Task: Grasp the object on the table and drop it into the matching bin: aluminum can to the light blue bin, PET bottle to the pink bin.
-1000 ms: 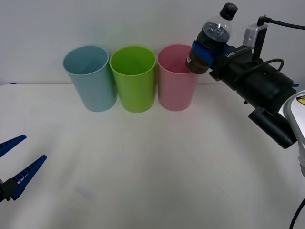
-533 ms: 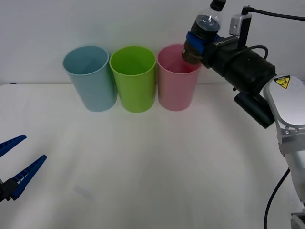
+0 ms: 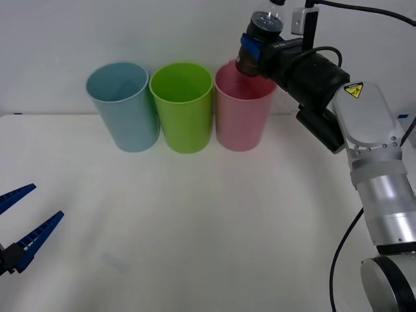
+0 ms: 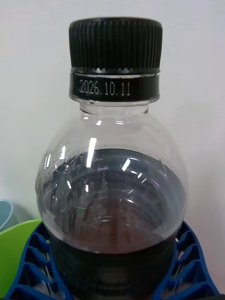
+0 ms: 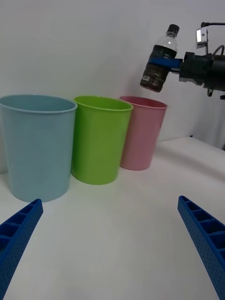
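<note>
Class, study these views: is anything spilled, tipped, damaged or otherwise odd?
Nothing stands out. The three bins stand upright in a row; the right end effector holds the capped bottle above the pink bin.

The black band just under the cap of the bottle [image 4: 112, 187] carries a printed date in white figures, "2026.10.11", legible in the right wrist view. On the right arm's grey shell, in the front view, sits a yellow triangular warning sticker [image 3: 353, 90] with a black mark inside it; the mark is too small to make out. No other lettering, brand or number can be read on the bins, the table or the arms.
</note>
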Controlling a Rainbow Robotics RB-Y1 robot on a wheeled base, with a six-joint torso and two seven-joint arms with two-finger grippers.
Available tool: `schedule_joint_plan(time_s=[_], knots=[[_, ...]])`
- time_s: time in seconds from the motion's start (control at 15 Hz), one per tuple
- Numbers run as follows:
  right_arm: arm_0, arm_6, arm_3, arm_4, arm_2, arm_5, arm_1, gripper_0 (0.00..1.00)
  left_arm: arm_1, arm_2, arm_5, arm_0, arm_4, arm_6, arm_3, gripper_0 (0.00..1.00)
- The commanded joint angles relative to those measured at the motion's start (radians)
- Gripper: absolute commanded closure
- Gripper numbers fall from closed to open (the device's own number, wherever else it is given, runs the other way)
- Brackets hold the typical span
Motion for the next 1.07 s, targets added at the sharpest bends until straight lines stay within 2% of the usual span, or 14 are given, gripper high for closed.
schedule_joint_plan(time_s=[0.07, 0.27, 0.73, 0.8, 0.87, 0.93, 1.0, 1.07], knots=[[-0.028, 0.012, 0.045, 0.032, -0.014, 0.002, 0.027, 1.0, 0.0, 0.0, 0.0, 0.0, 0.0, 0.0, 0.0, 0.0], [-0.033, 0.014, 0.052, 0.062, -0.03, 0.002, 0.045, 1.0, 0.0, 0.0, 0.0, 0.0, 0.0, 0.0, 0.0, 0.0], [-0.033, 0.017, 0.052, 0.064, -0.036, 0.002, 0.045, 1.0, 0.0, 0.0, 0.0, 0.0, 0.0, 0.0, 0.0, 0.0], [-0.033, 0.015, 0.052, 0.064, -0.037, 0.002, 0.045, 0.94, 0.0, 0.0, 0.0, 0.0, 0.0, 0.0, 0.0, 0.0], [-0.033, 0.017, 0.052, 0.064, -0.039, 0.002, 0.045, 0.87, 0.0, 0.0, 0.0, 0.0, 0.0, 0.0, 0.0, 0.0], [-0.033, 0.015, 0.052, 0.064, -0.04, 0.002, 0.045, 0.75, 0.0, 0.0, 0.0, 0.0, 0.0, 0.0, 0.0, 0.0], [-0.031, 0.015, 0.053, 0.064, -0.042, 0.002, 0.045, 0.26, 0.0, 0.0, 0.0, 0.0, 0.0, 0.0, 0.0, 0.0], [-0.031, 0.015, 0.052, 0.064, -0.045, 0.002, 0.045, 0.0, 0.0, 0.0, 0.0, 0.0, 0.0, 0.0, 0.0, 0.0]])
